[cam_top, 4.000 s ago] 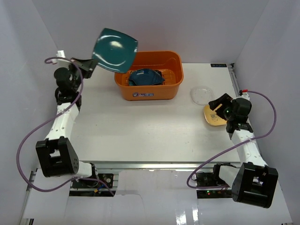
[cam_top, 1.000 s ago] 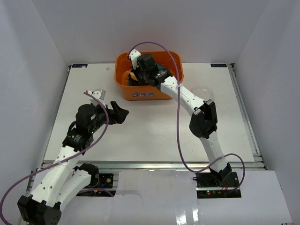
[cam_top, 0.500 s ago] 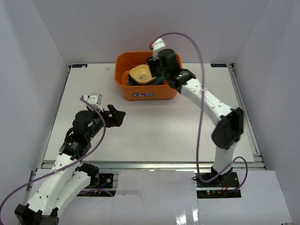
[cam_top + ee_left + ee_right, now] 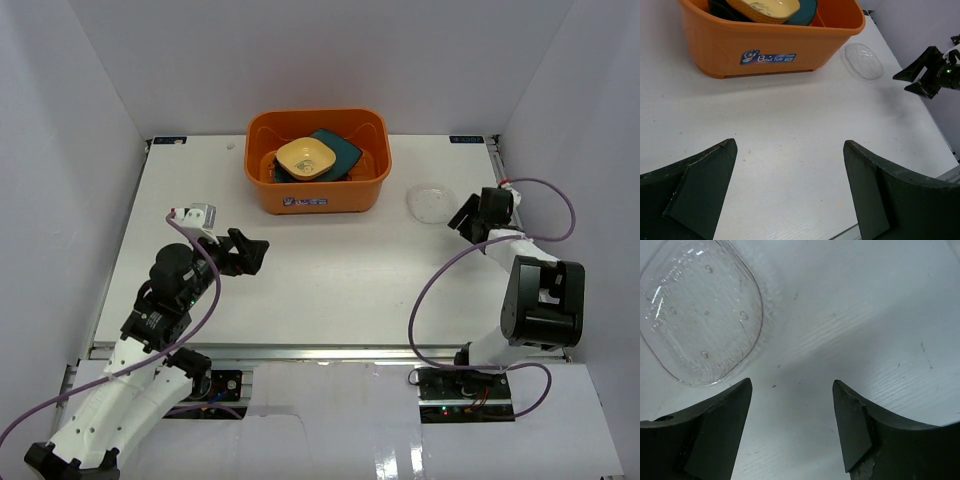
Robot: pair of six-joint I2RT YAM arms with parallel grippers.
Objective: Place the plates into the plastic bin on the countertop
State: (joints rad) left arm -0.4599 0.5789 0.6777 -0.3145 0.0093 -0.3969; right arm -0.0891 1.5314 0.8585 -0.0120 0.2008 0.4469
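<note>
Lying outside one bin (image 4: 318, 196): one plate (image 4: 430, 202).

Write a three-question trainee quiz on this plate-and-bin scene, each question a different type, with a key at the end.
1. What colour is the topmost plate in the orange bin?
2. True or false: the left gripper and the right gripper both stand open, holding nothing.
3. Where does the clear glass plate lie? A) in the orange bin B) on the countertop C) in the right gripper
Key: 1 yellow; 2 true; 3 B.
</note>
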